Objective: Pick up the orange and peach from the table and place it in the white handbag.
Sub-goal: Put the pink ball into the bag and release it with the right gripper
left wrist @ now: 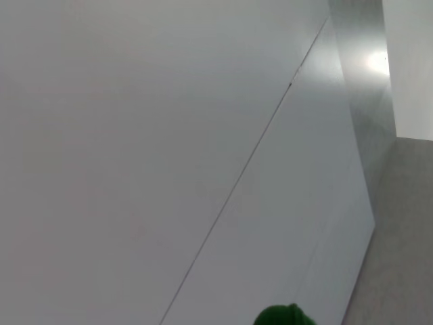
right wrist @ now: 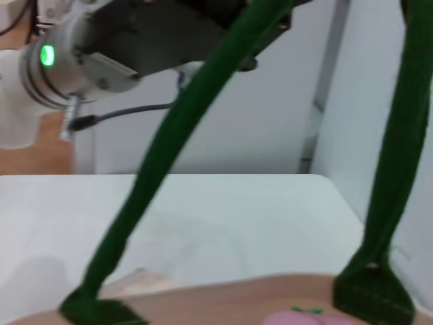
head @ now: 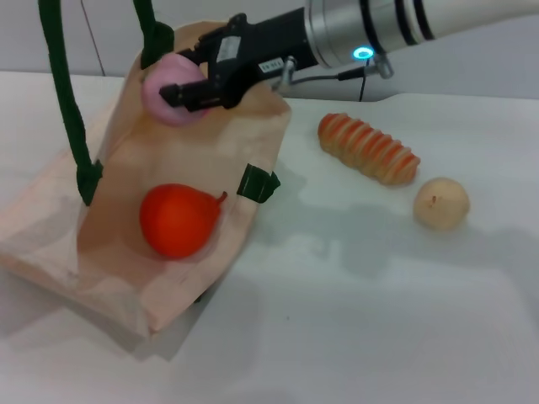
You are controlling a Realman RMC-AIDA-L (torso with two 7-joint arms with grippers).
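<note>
Below and to the left of the right end effector [head: 192,84], you see the white handbag [head: 59,227] lying on the worktop [head: 379,320] with its mouth propped open, one green rope handle [head: 63,93] drawn up out of the top of the head view. The orange [head: 177,220] already sits inside the handbag, straight below the end effector, so that half of the job looks done. The end effector itself is clenched on the peach [head: 168,94], holding it above the open mouth, clear of the fabric. What you have left, as I judge it, is to lower and let go of the peach. Off to the right of the end effector, a ridged orange-striped item [head: 369,148] and a pale beige ball [head: 440,203] lie on the worktop, well apart from the handbag. Your left end effector is out of sight.
</note>
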